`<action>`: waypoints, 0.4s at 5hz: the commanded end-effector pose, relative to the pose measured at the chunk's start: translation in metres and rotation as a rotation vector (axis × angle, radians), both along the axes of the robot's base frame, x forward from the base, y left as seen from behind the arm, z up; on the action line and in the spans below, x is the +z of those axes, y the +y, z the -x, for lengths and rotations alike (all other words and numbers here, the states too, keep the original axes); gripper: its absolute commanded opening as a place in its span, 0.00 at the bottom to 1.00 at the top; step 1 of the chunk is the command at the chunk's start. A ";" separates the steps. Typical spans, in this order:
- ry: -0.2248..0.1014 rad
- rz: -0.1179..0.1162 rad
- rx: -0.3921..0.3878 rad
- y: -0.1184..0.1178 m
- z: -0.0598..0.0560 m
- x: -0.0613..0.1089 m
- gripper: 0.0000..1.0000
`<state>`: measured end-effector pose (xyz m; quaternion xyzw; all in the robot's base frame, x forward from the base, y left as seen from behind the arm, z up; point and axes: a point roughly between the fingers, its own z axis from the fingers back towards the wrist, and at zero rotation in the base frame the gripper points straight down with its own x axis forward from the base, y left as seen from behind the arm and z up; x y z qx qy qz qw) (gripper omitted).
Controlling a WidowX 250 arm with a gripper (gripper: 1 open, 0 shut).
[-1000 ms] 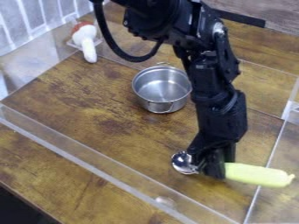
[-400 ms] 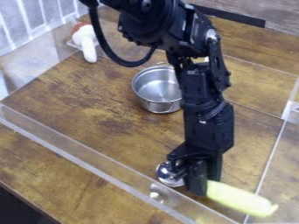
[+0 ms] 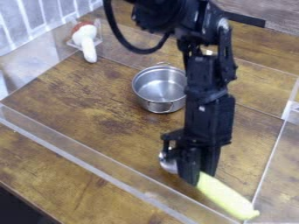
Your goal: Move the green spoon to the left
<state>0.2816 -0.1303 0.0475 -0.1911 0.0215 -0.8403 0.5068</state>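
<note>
The green spoon (image 3: 222, 194) is pinched in your gripper (image 3: 191, 166), whose jaws are closed tight on it, near the front right corner of the wooden table (image 3: 82, 96). The grab is done. Carrying it left past the steel bowl (image 3: 162, 88) is not.

A robot test bench in a lab is suggested: a wooden table (image 3: 82, 96) is fenced by clear acrylic walls (image 3: 105, 171) along its near and right edges, a black cabled robot arm (image 3: 205, 79) is mounted over it, and pale vertical bars are seen at the far left corner
</note>
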 end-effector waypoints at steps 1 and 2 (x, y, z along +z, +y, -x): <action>-0.090 0.003 -0.033 0.010 -0.014 0.042 0.00; -0.105 -0.015 -0.022 0.010 -0.018 0.064 0.00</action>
